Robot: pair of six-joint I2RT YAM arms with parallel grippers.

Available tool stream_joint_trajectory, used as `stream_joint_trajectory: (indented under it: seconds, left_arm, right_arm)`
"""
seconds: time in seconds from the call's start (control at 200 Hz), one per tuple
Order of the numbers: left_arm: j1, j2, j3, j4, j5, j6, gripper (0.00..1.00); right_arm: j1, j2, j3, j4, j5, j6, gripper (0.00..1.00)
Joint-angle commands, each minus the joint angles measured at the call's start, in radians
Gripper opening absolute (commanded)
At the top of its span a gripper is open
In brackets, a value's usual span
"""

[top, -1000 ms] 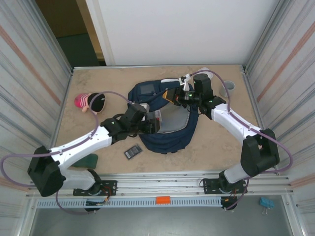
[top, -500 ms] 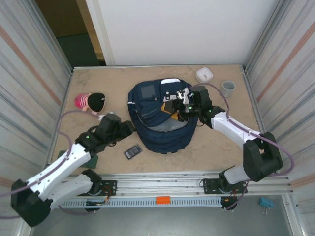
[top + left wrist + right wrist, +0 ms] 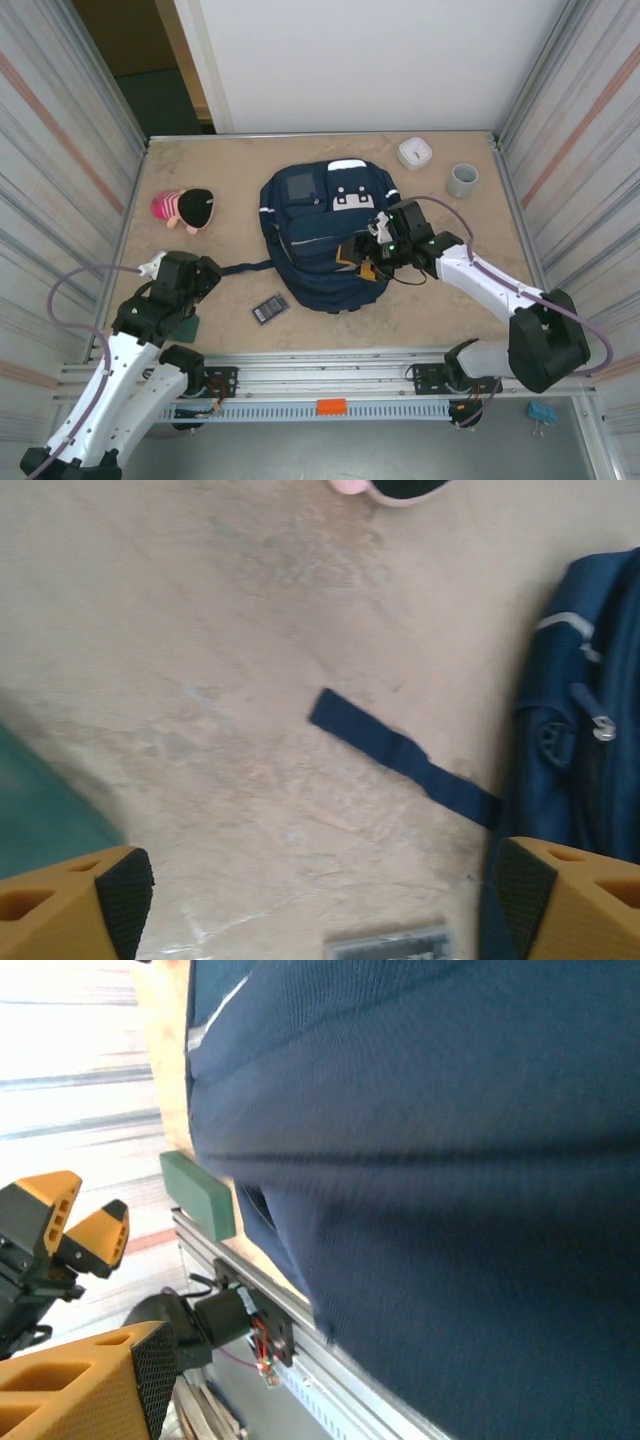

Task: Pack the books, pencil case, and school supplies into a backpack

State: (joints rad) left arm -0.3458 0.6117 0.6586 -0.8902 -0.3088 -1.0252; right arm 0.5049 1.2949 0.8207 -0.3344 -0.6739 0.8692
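Navy woven backpack (image 3: pixel 320 215) lies flat mid-table, its flat strap (image 3: pixel 400 755) trailing toward the left edge. Left gripper (image 3: pixel 322 900) hangs wide open above the mottled beige table (image 3: pixel 220 175), holding nothing. Right gripper (image 3: pixel 358 260) spreads 2 orange fingers (image 3: pixel 90 1390) over the backpack's near right side, nothing between them. Slab-like green block (image 3: pixel 200 1195) sits by the near-left corner.

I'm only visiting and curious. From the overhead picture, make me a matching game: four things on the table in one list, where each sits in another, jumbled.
Things:
1. backpack
2. grey cup
3. pink and black toy
4. small black rectangle

Places:
A. far right
B. just off the backpack's near left corner
C. centre
D. left side

Pairs: 1-C, 2-A, 3-D, 4-B
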Motion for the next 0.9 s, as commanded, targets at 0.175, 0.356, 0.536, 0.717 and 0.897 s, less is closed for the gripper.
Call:
stream_joint_trajectory:
  seconds: [0.175, 0.356, 0.536, 0.717, 0.897]
  left_arm:
    - [0.078, 0.019, 0.036, -0.16, -0.167, -0.005, 0.94]
    - [0.26, 0.032, -0.041, -0.061, -0.014, 0.058, 0.96]
    - [0.408, 0.061, -0.119, 0.038, 0.124, 0.091, 0.96]
    - [0.41, 0.116, -0.161, 0.133, 0.16, 0.121, 0.94]
    - [0.411, 0.207, -0.212, 0.298, 0.274, 0.158, 0.9]
  right_arm:
    - [0.081, -0.1, 0.155, -0.308, 0.011, -0.133, 0.75]
    - [0.109, -0.115, 0.22, -0.357, 0.031, -0.172, 0.75]
    - [0.109, -0.103, 0.208, -0.326, 0.031, -0.176, 0.75]
    - [0.109, -0.078, 0.19, -0.289, 0.032, -0.174, 0.75]
    - [0.11, -0.052, 0.187, -0.26, 0.019, -0.176, 0.75]
